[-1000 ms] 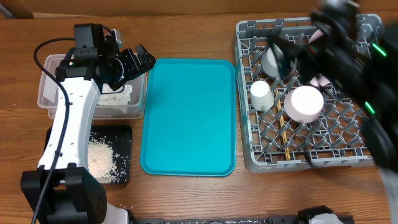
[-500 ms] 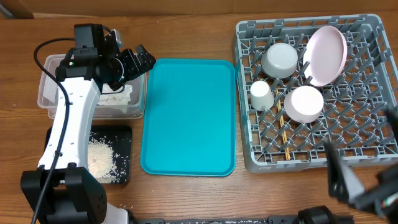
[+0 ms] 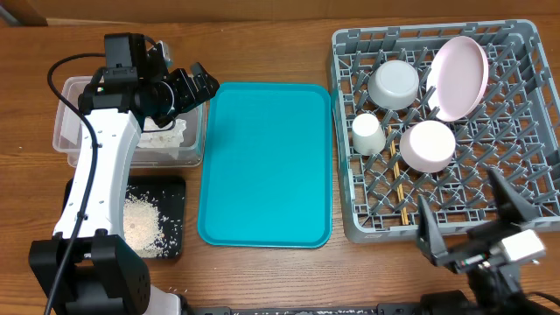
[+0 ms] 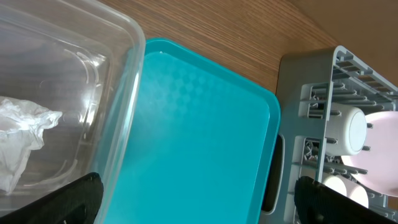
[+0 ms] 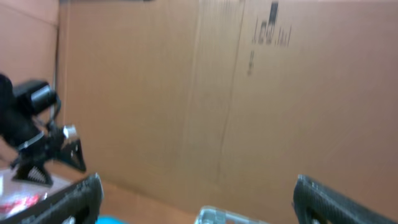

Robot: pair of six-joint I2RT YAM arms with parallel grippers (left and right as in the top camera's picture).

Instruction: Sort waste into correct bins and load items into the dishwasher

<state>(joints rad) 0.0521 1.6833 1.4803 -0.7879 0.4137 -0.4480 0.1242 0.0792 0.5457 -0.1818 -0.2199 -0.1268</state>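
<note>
The right jaws hang nearest, spread wide and empty over the near rim of the rack (image 3: 339,131), one finger (image 3: 433,234) crossing that rim. Their wrist view shows mostly a blurred cardboard wall (image 5: 186,93). To the left, the black tray (image 3: 173,188) holds the rice (image 3: 142,223) — light, loose grains that I judge would not pinch up well. A few pale specks on the bench (image 3: 262,280) beside it are too small to name. The teal tray (image 3: 267,166) lies bare in the middle, and it looks like the widest open lane for either arm. In the rack the chopsticks (image 3: 401,192) lie low on the lattice, thin and probably apt to slip between pegs. Beyond them sit the pink bowl (image 3: 427,145) and cup (image 3: 367,134), then the grey bowl (image 3: 394,83). The plate (image 3: 459,77) stands tilted on edge at the far side. All four look stiff, smooth and likely breakable, so a rim is the place to take hold, and the pegs leave little room beside them. At far left the tub (image 3: 66,131) holds the tissue (image 4: 18,134), which looks soft and near weightless. The left jaws hover open and empty above the tub wall next to the teal tray — sorting and loading look all but done.
</note>
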